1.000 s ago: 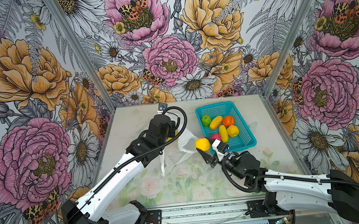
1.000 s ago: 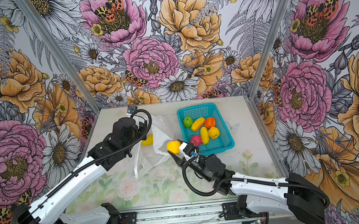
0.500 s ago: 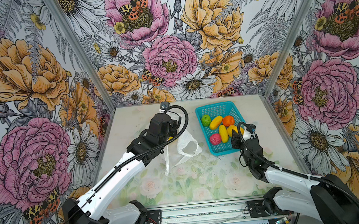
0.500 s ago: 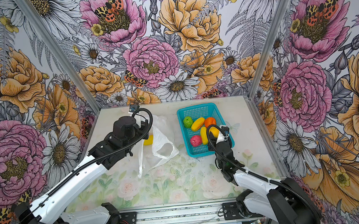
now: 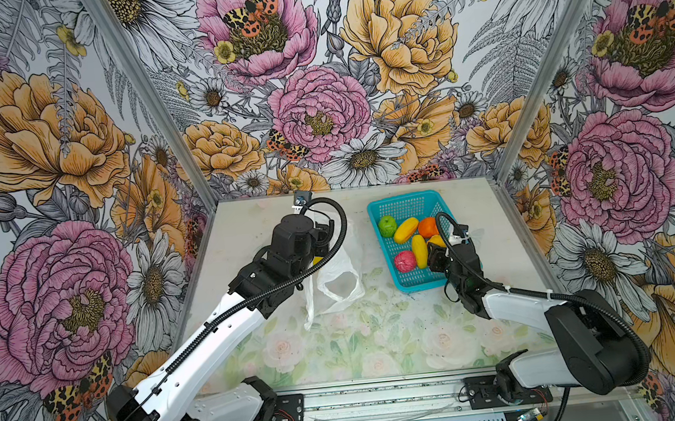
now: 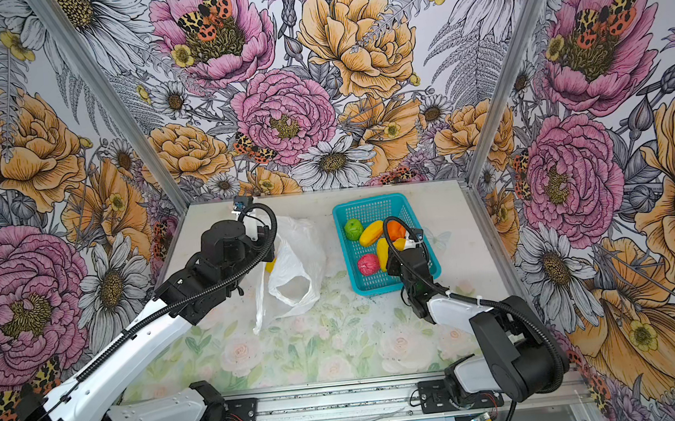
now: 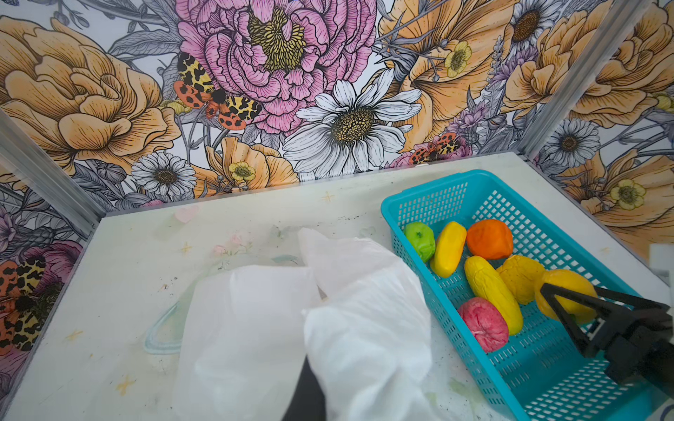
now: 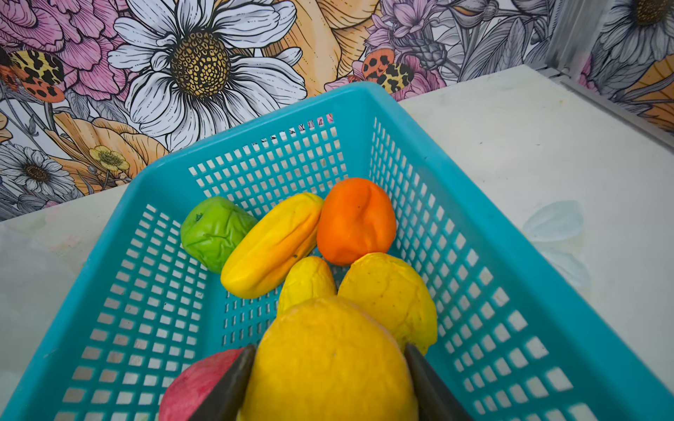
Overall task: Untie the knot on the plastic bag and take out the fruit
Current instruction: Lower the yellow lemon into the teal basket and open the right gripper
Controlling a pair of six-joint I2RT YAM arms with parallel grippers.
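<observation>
The white plastic bag (image 5: 335, 274) hangs crumpled from my left gripper (image 7: 310, 390), which is shut on its thin film; the bag hides the fingers. One loop handle (image 6: 292, 286) hangs open, and no knot shows. A yellow fruit (image 5: 317, 260) peeks out at the bag's edge under the left wrist. My right gripper (image 8: 328, 355) is shut on a round yellow lemon-like fruit (image 8: 328, 364) just above the near end of the teal basket (image 5: 410, 205). In the basket lie a green apple (image 8: 213, 231), an orange (image 8: 355, 220), several yellow fruits (image 8: 271, 244) and a pink-red ball (image 7: 483, 324).
The basket stands at the back right of the table, close to the right wall rail (image 5: 516, 221). The bag lies just to its left. Floral walls close in the table on three sides. The printed tabletop (image 5: 360, 343) stretches toward the front rail.
My right gripper has carried the yellow fruit from beside the bag over to the basket's near end. The left gripper kept its hold, and the bag shifted only slightly.
</observation>
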